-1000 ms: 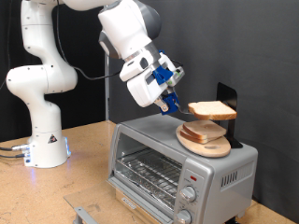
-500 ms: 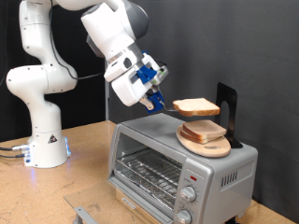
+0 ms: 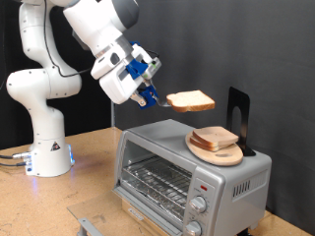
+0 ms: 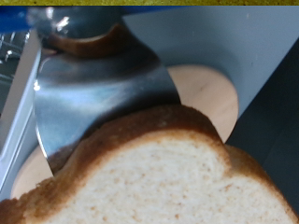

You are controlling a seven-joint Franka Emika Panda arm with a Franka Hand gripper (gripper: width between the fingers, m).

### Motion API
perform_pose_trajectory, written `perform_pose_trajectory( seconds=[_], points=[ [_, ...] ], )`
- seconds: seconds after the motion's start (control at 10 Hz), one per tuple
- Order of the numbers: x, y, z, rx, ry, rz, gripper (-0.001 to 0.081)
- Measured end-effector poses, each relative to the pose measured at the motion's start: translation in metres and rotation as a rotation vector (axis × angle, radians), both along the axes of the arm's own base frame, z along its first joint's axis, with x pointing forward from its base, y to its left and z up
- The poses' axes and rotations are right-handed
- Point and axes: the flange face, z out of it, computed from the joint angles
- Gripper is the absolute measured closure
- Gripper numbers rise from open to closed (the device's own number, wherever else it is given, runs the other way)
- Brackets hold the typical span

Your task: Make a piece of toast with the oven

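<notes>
The white robot arm [image 3: 59,69] is reaching across from the exterior view's left, and its gripper [image 3: 156,98] is holding a metal spatula, the piece of toast [image 3: 191,100] resting on the blade. The slice is hanging flat in the air, above the oven [image 3: 192,177] and apart from it, toward the exterior view's left of the round wooden plate [image 3: 217,153]. That plate is sitting on the oven's top near its right end, carrying a small pile of other bread slices [image 3: 217,140]. A black upright stand [image 3: 238,116] is standing just behind the plate.

The oven is resting on a wooden desk [image 3: 89,172], its glass door open, with the wire rack showing inside and two round knobs [image 3: 201,206] stacked on the front panel beside a small red light. The arm's base [image 3: 47,152] is also sitting on the desk, glowing faintly blue at its foot. Behind everything, a dark curtain [image 3: 266,49] is filling the background.

In the wrist view, the toast [image 4: 159,182] is filling the foreground, pale crumb with a tan crust, with the plate's edge [image 4: 210,98] and the oven's shiny metal top [image 4: 98,93] lying beyond it.
</notes>
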Motion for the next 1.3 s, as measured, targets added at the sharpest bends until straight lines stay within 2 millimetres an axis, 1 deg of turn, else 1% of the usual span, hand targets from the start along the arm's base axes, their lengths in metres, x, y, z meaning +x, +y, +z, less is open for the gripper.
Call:
perform_pose_trajectory(
  seconds=[0.1,0.3,0.4,0.5,0.8,1.0,1.1,1.2,1.3],
  points=[
    [-0.003,-0.002,0.001,-0.013,0.012,0.019,0.0329],
    [-0.003,-0.004,-0.001,0.0,0.005,0.03,0.0329],
    [-0.005,-0.012,-0.004,0.011,-0.008,0.062,0.0329],
    [-0.007,-0.026,-0.008,0.019,-0.021,0.09,0.0329],
    [-0.015,-0.082,-0.023,0.032,-0.054,0.09,0.0329],
    [-0.02,-0.117,-0.031,0.019,-0.028,0.086,0.0329],
    [-0.018,-0.124,-0.033,0.019,-0.011,0.092,0.0329],
    [-0.018,-0.123,-0.034,0.021,-0.011,0.091,0.0329],
    [-0.02,-0.125,-0.037,0.018,-0.025,0.131,0.0329]
  ],
)
